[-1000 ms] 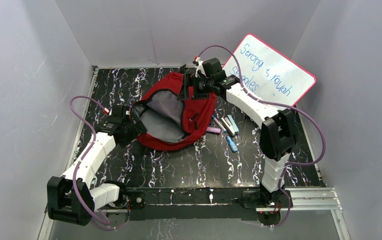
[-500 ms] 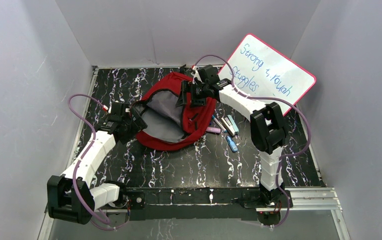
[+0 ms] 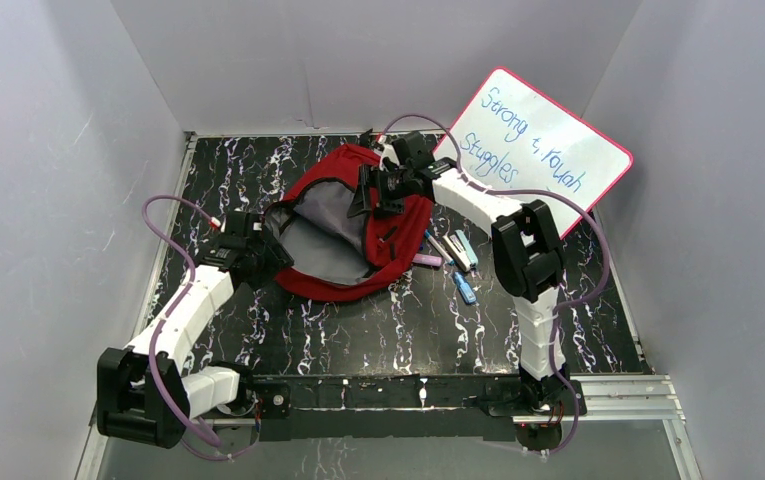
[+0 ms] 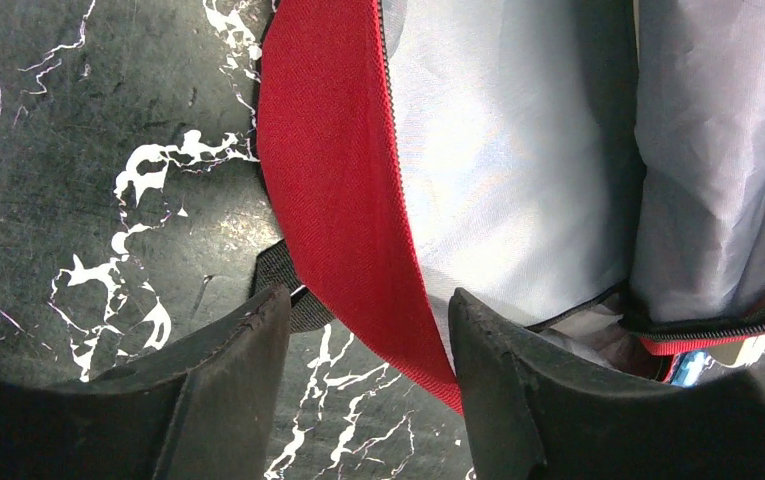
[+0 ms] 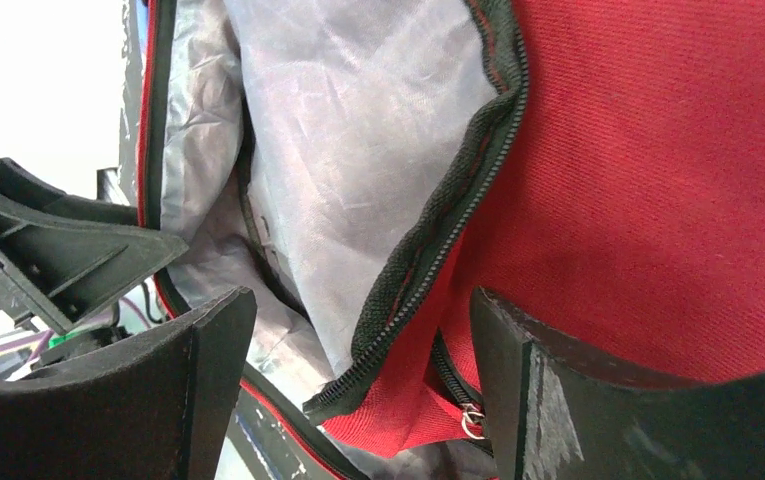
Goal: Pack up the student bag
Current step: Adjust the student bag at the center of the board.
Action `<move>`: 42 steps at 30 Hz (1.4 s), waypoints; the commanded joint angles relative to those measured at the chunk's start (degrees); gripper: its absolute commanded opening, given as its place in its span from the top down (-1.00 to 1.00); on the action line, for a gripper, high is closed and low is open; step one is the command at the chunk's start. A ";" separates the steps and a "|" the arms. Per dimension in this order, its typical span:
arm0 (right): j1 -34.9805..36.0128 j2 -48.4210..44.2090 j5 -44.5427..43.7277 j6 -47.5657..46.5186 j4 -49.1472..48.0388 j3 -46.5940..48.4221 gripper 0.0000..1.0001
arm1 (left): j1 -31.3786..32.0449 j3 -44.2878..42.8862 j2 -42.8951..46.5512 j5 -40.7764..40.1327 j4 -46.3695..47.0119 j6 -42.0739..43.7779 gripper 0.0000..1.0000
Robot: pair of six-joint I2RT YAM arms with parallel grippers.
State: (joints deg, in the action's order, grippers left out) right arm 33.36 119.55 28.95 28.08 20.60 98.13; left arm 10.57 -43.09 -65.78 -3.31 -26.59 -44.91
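Top external: red student bag [image 3: 330,286] lies unzipped, grey lining [image 3: 333,225] exposed

The red student bag [image 3: 398,238] lies open on the dark table [image 3: 358,330], the left gripper [image 3: 266,243] at its left rim, the right gripper [image 3: 370,192] at its far edge, several pens [image 3: 455,255] just right of it.

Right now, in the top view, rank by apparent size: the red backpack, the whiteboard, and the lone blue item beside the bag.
1-2. red backpack and whiteboard: look alike, board partly hidden, not ranked.
3. lone blue item: clearly smallest.
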 commanded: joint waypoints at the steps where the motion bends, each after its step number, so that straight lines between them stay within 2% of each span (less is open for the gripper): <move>1: 0.63 0.35 5.85 -1.45 -1.88 3.38 -0.70 | -0.36 0.98 2.73 0.95 0.23 0.78 -0.09; 13: 4.45 -2.66 12.10 -3.09 -6.29 1.47 -0.64 | -0.37 2.02 5.65 -0.23 -2.05 1.56 -0.02; 20: 7.86 -4.70 12.91 -6.46 -3.71 0.76 -0.62 | -0.32 2.37 6.25 -1.29 -3.09 2.10 -0.01; 23: 9.66 -5.34 10.33 -9.44 -0.27 1.03 -0.55 | -0.38 2.68 6.61 -1.52 -3.40 2.23 -0.01; 28: 11.72 -6.21 6.58 -14.02 4.35 1.27 -0.53 | -0.38 3.04 6.97 -1.70 -3.94 2.28 -0.01; 34: 11.75 -11.28 -2.21 -14.28 3.14 -2.95 -0.53 | -0.31 3.03 8.42 -3.74 -7.09 2.65 0.01; 37: 11.75 -12.74 -6.63 -14.22 3.08 -3.95 -0.53 | -0.38 2.73 8.84 -3.61 -8.10 1.84 0.10; 42: 12.69 -12.08 -5.19 -13.32 2.70 -3.77 -0.41 | -0.32 3.17 8.25 -3.80 -8.62 0.71 0.17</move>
State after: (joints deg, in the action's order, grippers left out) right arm 45.34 109.06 24.69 14.81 24.40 93.95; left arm 10.57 -40.45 -58.19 -5.39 -32.49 -43.59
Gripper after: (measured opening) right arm 0.728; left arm 0.421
